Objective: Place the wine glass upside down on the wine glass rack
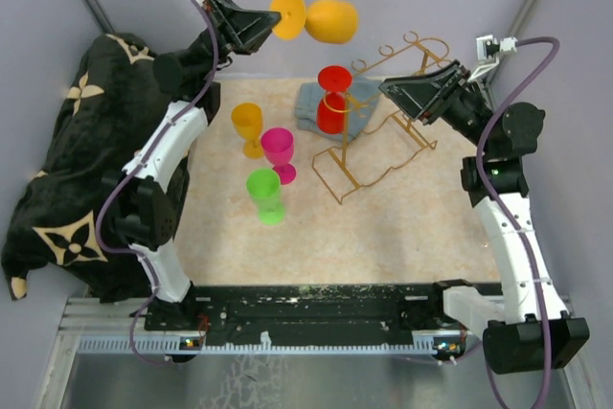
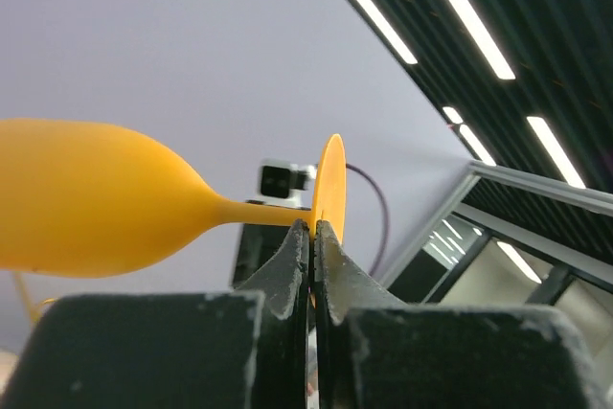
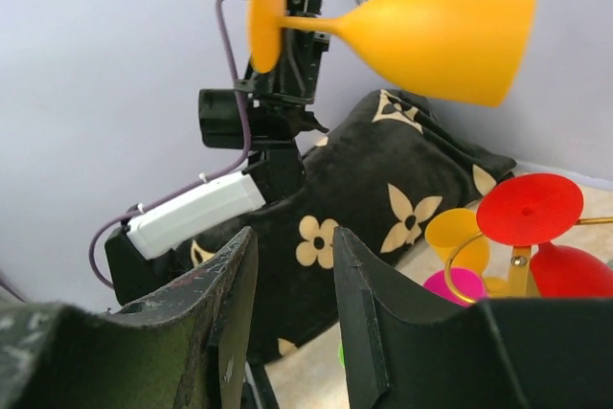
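Two grippers: the left gripper (image 1: 271,18) pinches the round foot of the orange plastic wine glass (image 1: 330,19), held sideways in the air left of the thin gold wire wine glass rack (image 1: 375,122), beside which the right gripper (image 1: 388,86) hangs spread and empty.

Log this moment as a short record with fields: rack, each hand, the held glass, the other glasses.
Rack: thin gold wire wine glass rack; a red plastic wine glass hangs on it upside down
Left hand: shut on the foot of the orange plastic wine glass, held sideways in the air
Right hand: open, empty, near the rack's top rails
Left of the rack: yellow wine glass, pink wine glass, green wine glass, all upright
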`<state>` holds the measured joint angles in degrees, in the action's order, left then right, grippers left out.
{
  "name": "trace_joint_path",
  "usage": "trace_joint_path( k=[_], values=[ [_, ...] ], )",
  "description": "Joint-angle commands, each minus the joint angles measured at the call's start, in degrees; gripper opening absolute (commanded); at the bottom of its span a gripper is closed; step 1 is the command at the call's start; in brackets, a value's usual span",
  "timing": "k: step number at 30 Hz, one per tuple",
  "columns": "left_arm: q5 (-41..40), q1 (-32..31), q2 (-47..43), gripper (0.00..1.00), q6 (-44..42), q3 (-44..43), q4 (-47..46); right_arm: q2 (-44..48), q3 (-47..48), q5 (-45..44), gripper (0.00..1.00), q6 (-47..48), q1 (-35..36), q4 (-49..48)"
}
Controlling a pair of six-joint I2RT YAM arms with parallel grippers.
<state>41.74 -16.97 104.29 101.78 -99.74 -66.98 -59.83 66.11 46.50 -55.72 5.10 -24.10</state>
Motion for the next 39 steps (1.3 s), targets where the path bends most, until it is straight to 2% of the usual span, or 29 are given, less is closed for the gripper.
trace_joint_path(
  k=[1,4,7,14,19,29,39],
  values=[
    [-0.7,0.4,0.7,0.0,-11.5,-2.2,7.2,3.1,2.9,-1.4,0.38,5.1,0.1,3.9],
    [-1.3,0.3,0.1,0.0,-21.5,-3.6,16.4,4.0,3.1,-1.6,0.38,6.5,0.1,6.1],
    [-2.7,0.3,0.3,0.0,-26.8,-4.7,22.0,4.8,2.9,-1.8,0.38,7.4,0.0,7.4],
    [-4.3,0.3,4.9,0.0,-28.8,-8.0,25.8,5.5,2.5,-1.9,0.38,7.8,0.0,8.2],
    [-7.2,0.0,6.7,0.0,-33.4,-10.1,34.5,5.6,2.7,-2.3,0.38,8.7,0.1,9.5],
    [-10.0,-2.1,12.4,0.0,-35.7,-16.4,43.7,6.5,2.8,-3.2,0.38,10.1,0.1,11.9],
    [-11.2,-5.7,16.0,0.0,-37.4,-19.1,48.5,7.4,2.6,-3.6,0.38,11.1,0.1,13.7]
  ],
)
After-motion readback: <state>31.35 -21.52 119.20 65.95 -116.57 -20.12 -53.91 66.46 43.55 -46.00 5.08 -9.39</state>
